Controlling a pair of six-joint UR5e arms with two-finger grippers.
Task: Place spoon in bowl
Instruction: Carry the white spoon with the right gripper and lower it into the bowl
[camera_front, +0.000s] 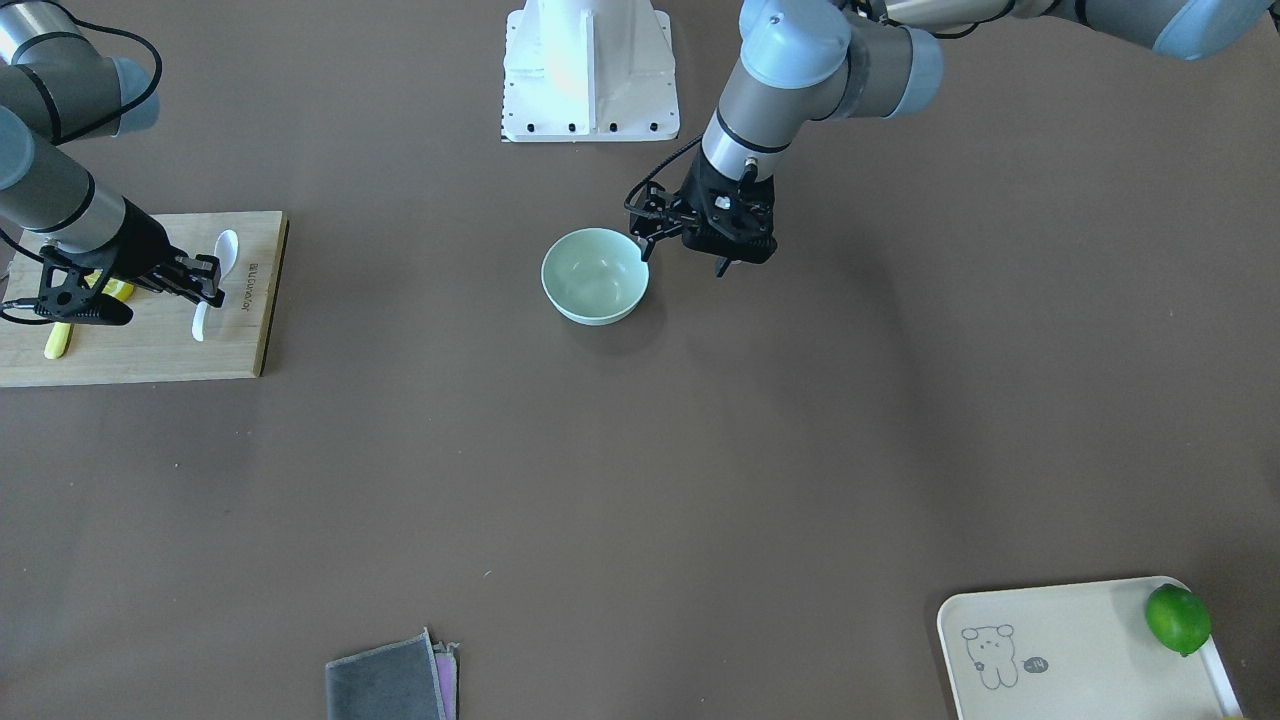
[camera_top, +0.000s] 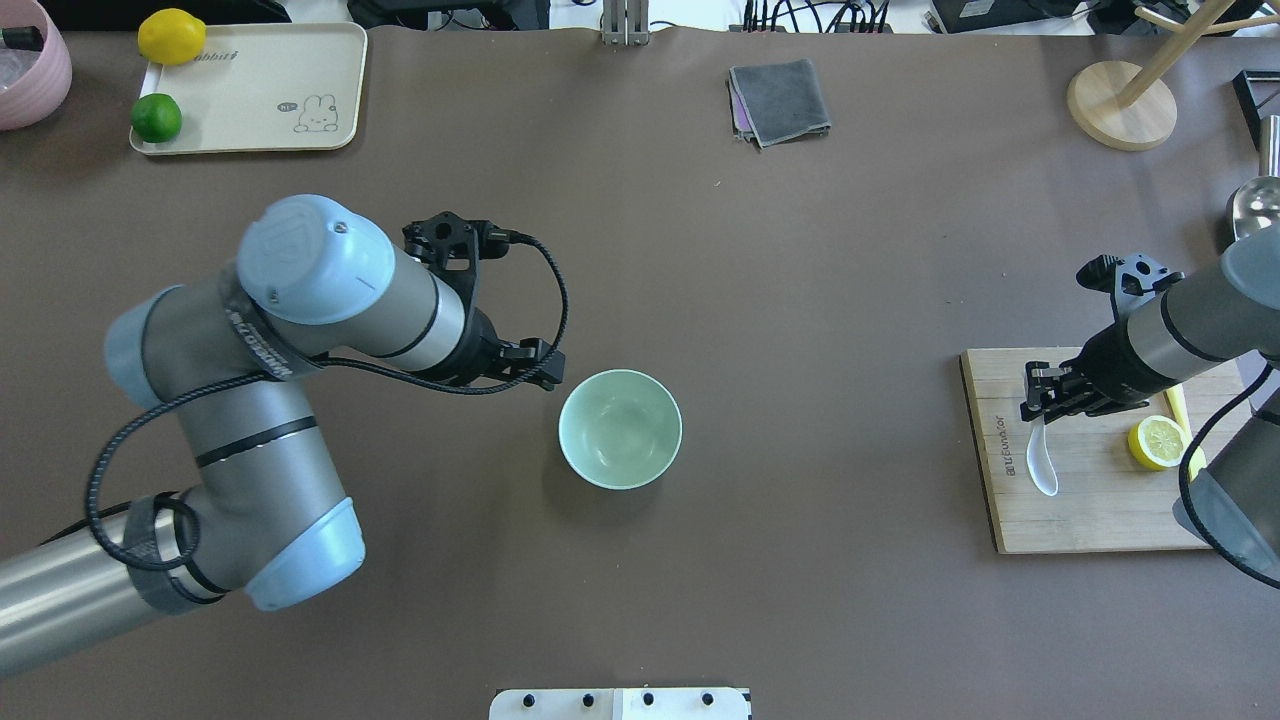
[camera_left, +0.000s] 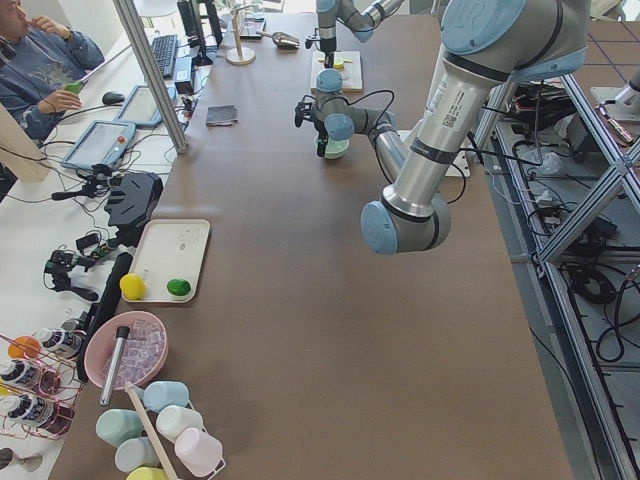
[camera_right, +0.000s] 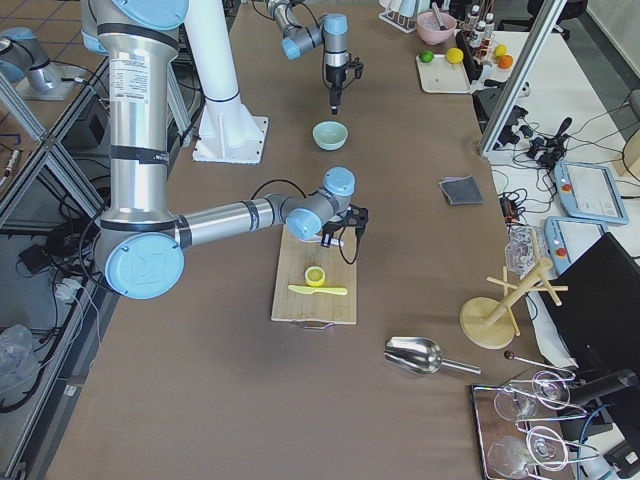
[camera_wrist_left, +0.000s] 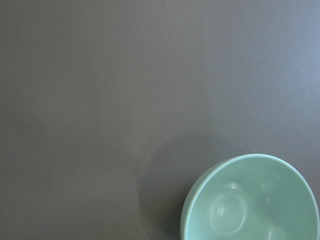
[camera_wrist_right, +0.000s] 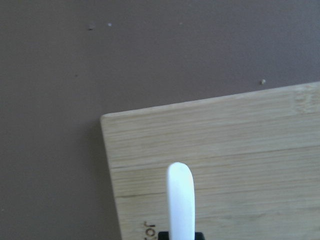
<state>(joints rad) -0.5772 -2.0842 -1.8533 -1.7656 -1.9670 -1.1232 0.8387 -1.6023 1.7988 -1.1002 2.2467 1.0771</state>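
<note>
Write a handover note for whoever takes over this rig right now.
Left gripper: open, empty, beside the bowl.
Right gripper: closed on the spoon on the cutting board.
The bowl is empty and upright, mid-table.
Done: approach to the spoon, grasp.
Left to do: lift it, carry over, release in the bowl.

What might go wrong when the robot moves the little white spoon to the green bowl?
The small white spoon is smooth and curved, so it may slip when the right gripper lifts it. The left gripper hangs right beside the pale green bowl and might get bumped, or nudge the bowl.
</note>
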